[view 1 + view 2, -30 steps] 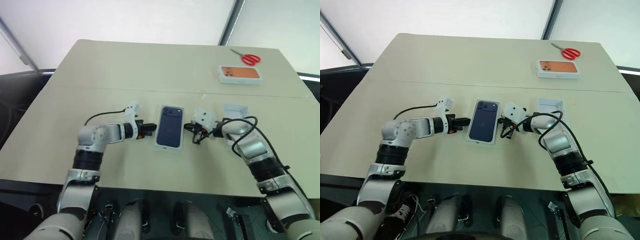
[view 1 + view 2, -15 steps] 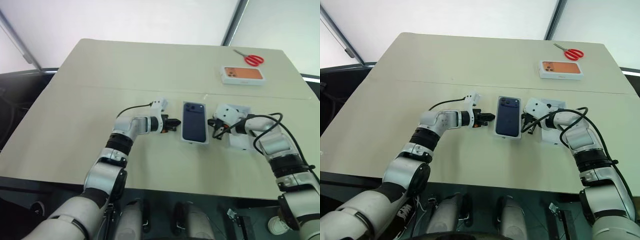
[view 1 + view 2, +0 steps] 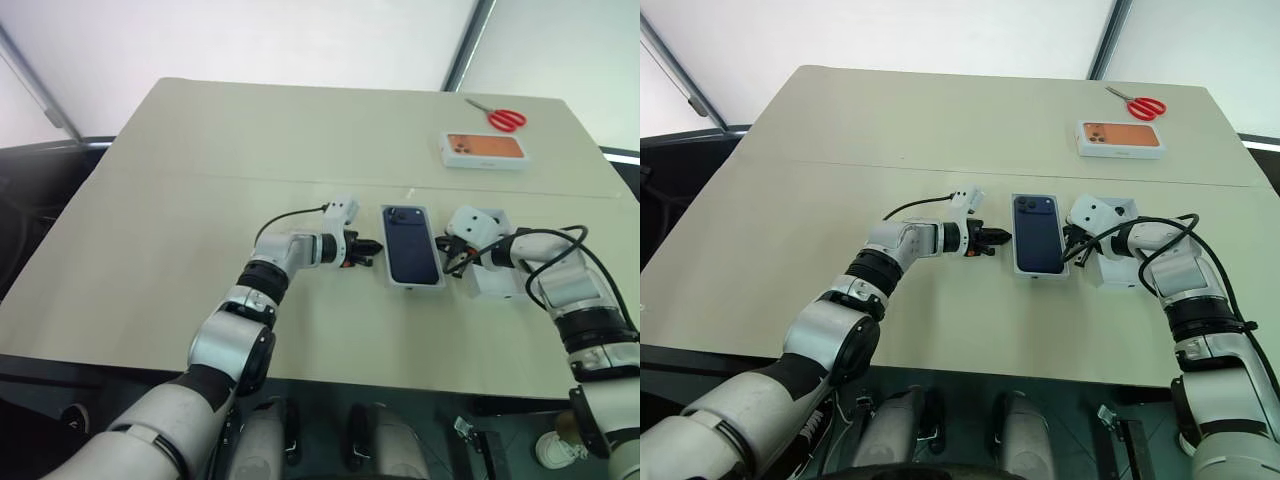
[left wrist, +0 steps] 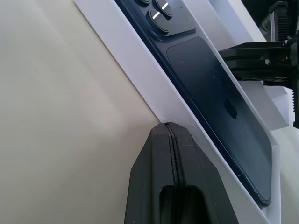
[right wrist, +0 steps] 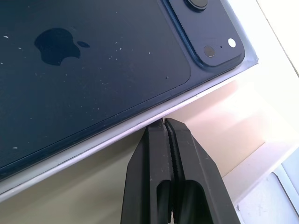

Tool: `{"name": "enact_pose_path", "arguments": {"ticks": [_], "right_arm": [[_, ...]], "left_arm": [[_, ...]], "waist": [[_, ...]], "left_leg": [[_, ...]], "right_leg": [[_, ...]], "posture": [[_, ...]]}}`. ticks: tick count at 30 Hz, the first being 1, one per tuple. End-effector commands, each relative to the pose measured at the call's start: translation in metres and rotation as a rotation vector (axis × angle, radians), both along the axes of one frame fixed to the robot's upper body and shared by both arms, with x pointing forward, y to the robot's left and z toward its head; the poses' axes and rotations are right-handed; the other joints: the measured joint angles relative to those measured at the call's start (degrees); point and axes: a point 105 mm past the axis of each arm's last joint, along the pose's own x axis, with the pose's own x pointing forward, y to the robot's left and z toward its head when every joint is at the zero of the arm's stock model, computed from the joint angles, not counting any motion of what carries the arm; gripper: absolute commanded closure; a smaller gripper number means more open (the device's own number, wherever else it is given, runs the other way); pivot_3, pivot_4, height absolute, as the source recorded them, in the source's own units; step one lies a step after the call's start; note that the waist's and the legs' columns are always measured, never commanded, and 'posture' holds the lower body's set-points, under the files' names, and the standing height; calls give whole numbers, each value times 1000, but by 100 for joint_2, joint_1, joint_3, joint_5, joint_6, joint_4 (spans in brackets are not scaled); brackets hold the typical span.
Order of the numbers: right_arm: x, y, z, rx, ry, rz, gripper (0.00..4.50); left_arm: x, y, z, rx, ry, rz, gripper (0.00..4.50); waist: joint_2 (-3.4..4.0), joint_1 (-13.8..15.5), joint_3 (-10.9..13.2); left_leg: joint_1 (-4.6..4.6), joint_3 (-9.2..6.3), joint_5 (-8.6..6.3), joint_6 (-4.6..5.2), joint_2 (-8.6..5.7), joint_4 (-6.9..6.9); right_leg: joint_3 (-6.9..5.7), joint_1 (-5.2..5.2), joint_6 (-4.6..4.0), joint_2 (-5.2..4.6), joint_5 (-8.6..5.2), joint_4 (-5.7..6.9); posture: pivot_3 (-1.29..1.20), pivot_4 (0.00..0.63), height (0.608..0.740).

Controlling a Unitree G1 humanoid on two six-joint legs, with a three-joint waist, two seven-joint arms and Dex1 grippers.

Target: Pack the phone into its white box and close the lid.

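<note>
A beige worktop point(image 3: 200, 180) stands before a pale wall, with its near edge toward the robot. In its middle, closer to the near edge than the far one, the phone point(image 3: 410, 257) lies back up in the white box point(image 3: 388, 262), its camera lenses pointing to the far edge. The left claw point(image 3: 372, 246) is clenched with nothing in it, its tip touching the box's left wall. The right claw point(image 3: 447, 259) is likewise clenched and empty, its tip against the box's right wall, so the box sits between the two. Just beyond the right claw, toward the worktop's right edge, lies the lid point(image 3: 495, 280), partly hidden by the arm. Near the far right corner rests a white box printed with an orange phone point(image 3: 484, 149), and red-handled scissors point(image 3: 497, 116) lie just past it.
</note>
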Motion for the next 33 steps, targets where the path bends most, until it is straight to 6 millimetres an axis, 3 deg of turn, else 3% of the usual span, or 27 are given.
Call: {"name": "enact_pose_path", "arguments": {"ticks": [1, 7, 14, 22, 28, 33], "right_arm": [[0, 7, 0, -1, 6, 31, 4432], [0, -3, 9, -29, 14, 20, 4432], [-12, 0, 8, -21, 79, 67, 4432], [-25, 21, 3, 39, 147, 139, 4432], [-23, 25, 12, 81, 128, 125, 4432], [-24, 21, 6, 42, 135, 118, 4432]], "left_arm": [[1, -3, 9, -10, -35, -16, 4500], [7, 11, 13, 9, -84, 13, 4500], [18, 32, 18, -5, -86, 78, 4500], [16, 25, 16, -6, -83, 75, 4500], [16, 28, 15, -4, -86, 74, 4500], [16, 29, 13, -1, -79, 79, 4500]], "waist": [[0, -12, 0], [0, -111, 0], [2, -183, 2], [2, -177, 1], [2, -252, 2], [2, -266, 2]], "left_leg": [[0, 0, 0, 0, 0, 0], [-1, 0, 1, 0, 0, 0], [0, 0, 2, 0, 5, -1], [0, 0, 2, 0, 5, 0], [0, 0, 2, -1, 7, -1], [0, 0, 3, -2, 6, -1]], "right_leg": [[0, 0, 0, 0, 0, 1], [0, -1, 0, 1, 0, 3], [0, -3, 0, 7, 0, 8], [0, -3, 0, 7, 0, 8], [0, -4, 0, 9, 0, 9], [0, -5, 0, 11, 0, 10]], "posture": [[0, 150, 738], [0, 150, 738], [0, 150, 738], [0, 150, 738], [0, 150, 738], [0, 150, 738]]}}
